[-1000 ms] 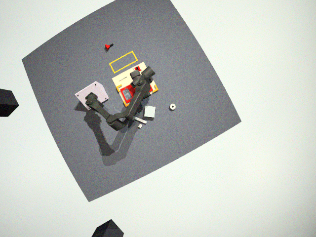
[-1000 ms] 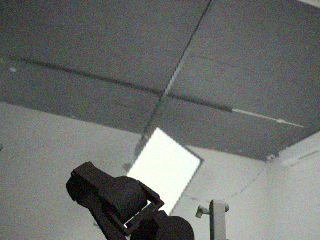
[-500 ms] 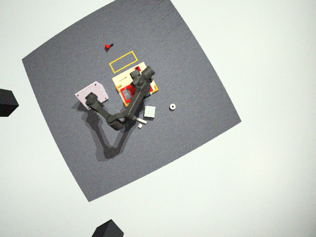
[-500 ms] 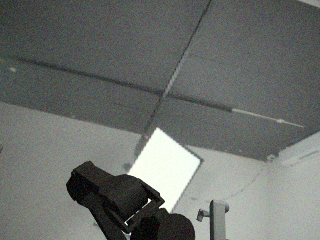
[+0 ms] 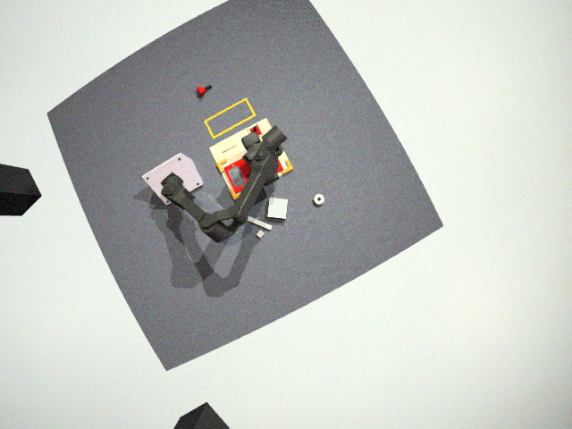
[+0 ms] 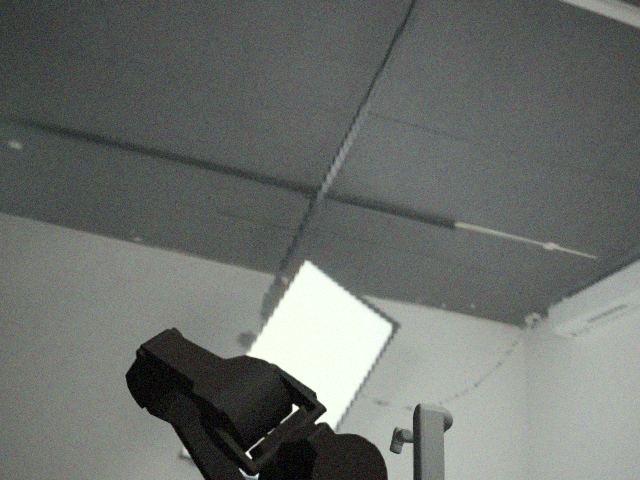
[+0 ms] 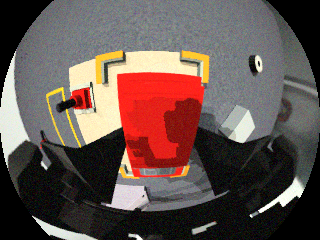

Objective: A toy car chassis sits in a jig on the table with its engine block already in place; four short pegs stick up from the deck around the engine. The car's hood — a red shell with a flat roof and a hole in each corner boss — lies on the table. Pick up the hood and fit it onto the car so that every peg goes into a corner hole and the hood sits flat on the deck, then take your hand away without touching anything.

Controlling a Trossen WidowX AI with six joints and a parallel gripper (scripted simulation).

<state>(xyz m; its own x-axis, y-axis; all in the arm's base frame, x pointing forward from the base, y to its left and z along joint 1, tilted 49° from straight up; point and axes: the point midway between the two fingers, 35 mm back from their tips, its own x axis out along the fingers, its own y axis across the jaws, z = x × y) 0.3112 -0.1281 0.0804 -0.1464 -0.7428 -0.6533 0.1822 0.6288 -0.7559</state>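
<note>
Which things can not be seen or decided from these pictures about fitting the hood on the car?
- Pegs and corner holes: in the wrist view the red hood held in the claw covers the deck; in the top view the arm crosses it.
- Whether the hood sits flat or is still above the deck: no side view.
- Exterior view: aimed at the ceiling, shows only the arm, no table.
- Small red part: too small to name.

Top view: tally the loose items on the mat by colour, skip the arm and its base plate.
Red: 2, the hood in the gripper and a small knob
White or pale grey: 4, ring, block, bar, small cube
Cream with orange corners: 1, jig
Yellow: 1, outline
Total: 8
</note>
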